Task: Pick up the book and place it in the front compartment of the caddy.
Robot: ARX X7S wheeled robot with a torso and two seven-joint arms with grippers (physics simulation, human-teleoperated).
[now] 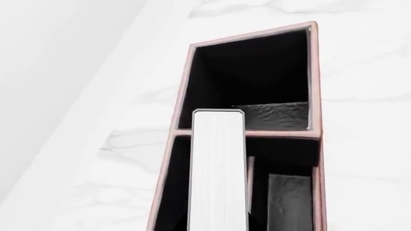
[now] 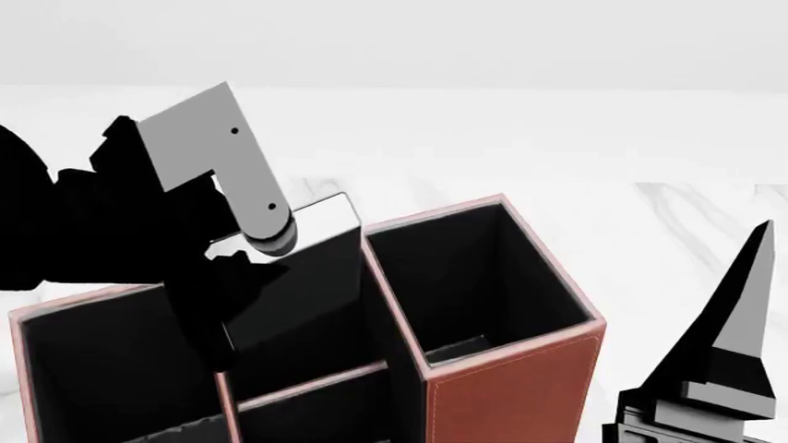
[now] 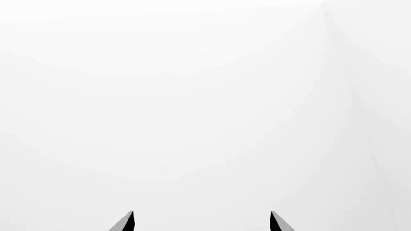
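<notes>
The book (image 2: pixel 308 277), black-covered, stands tilted with its lower part inside a middle pocket of the reddish-brown caddy (image 2: pixel 511 383). My left gripper (image 2: pixel 240 277) is shut on the book's left side, just above the caddy's rim. In the left wrist view the book's white page edges (image 1: pixel 218 173) reach forward over the divider between two black-lined pockets of the caddy (image 1: pixel 247 34); the gripper's own fingertips just show at the bottom edge there. My right gripper (image 2: pixel 726 341) is open and empty at the lower right, beside the caddy; its fingertips (image 3: pixel 126 222) stand wide apart.
The caddy stands on a white marble-look table (image 2: pixel 689 212). A tall open pocket (image 2: pixel 474 277) lies right of the book, and a wider one (image 2: pixel 105 360) lies to its left under my left arm. A plain white wall is behind.
</notes>
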